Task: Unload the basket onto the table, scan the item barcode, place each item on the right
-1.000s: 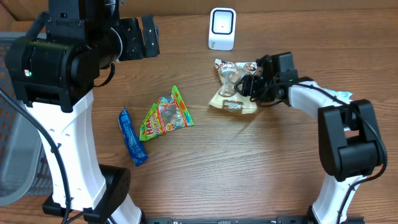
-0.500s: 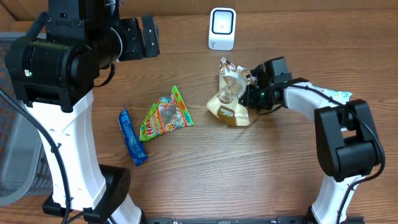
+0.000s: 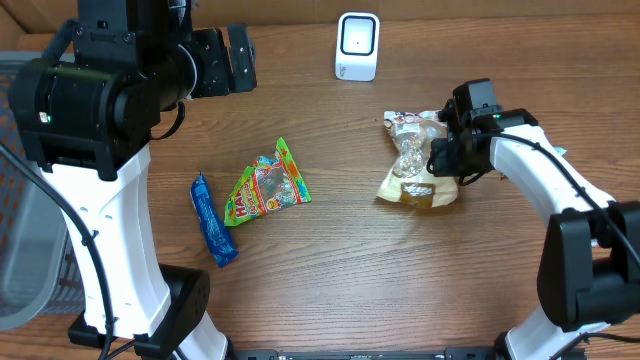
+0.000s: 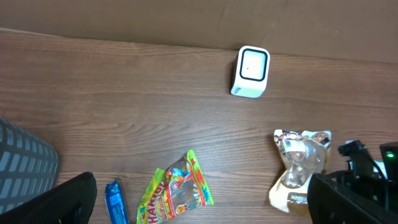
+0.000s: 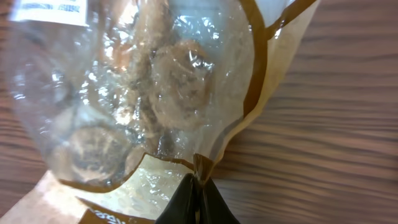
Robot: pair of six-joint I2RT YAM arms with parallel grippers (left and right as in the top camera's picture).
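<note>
Overhead view: a wooden table with two arms. The right gripper has its fingers pressed together on the edge of a clear cookie bag with cream-and-brown trim. The bag sits at about 2 o'clock from the table's middle, and the gripper is on its 3 o'clock side. Whether the bag rests on the wood cannot be told.

A white barcode scanner stands at 12 o'clock, apart from the bag. A gummy-candy bag lies at 9 o'clock, with a blue packet just beside it at 8 o'clock.

The left gripper hangs at 10 o'clock with its fingers wide apart, holding nothing.

Right wrist view: dark fingertips are clamped on the bag's seam, and cookies show through the film.
</note>
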